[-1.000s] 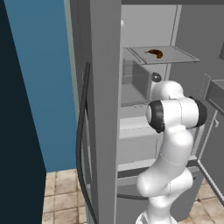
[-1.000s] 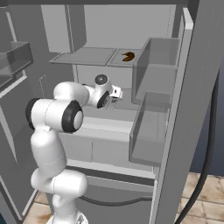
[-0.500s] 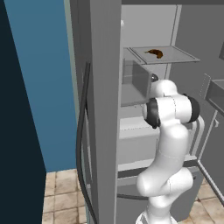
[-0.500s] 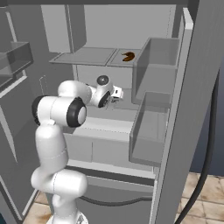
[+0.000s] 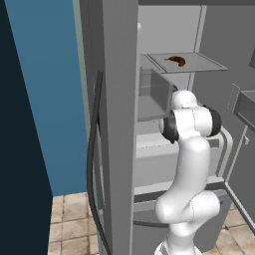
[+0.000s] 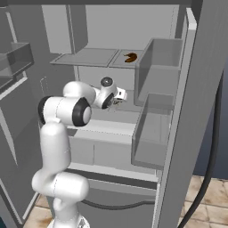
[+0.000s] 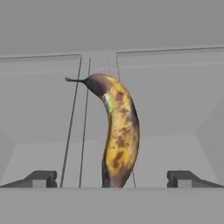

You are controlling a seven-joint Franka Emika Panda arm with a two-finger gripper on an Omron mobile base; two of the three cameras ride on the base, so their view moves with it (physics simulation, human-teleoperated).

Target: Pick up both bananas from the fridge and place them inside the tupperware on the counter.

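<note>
Hand view showed one banana (image 7: 118,131) lying on a fridge shelf (image 7: 166,153) straight ahead of us, its near end between our two fingers (image 7: 37,178), which stood spread wide and held nothing. From the right base view we saw our gripper (image 6: 116,101) reaching into the fridge (image 6: 196,89), with the second banana (image 6: 130,57) on the shelf above. We judged the task barely begun: neither fruit grasped, both left to carry.
</note>
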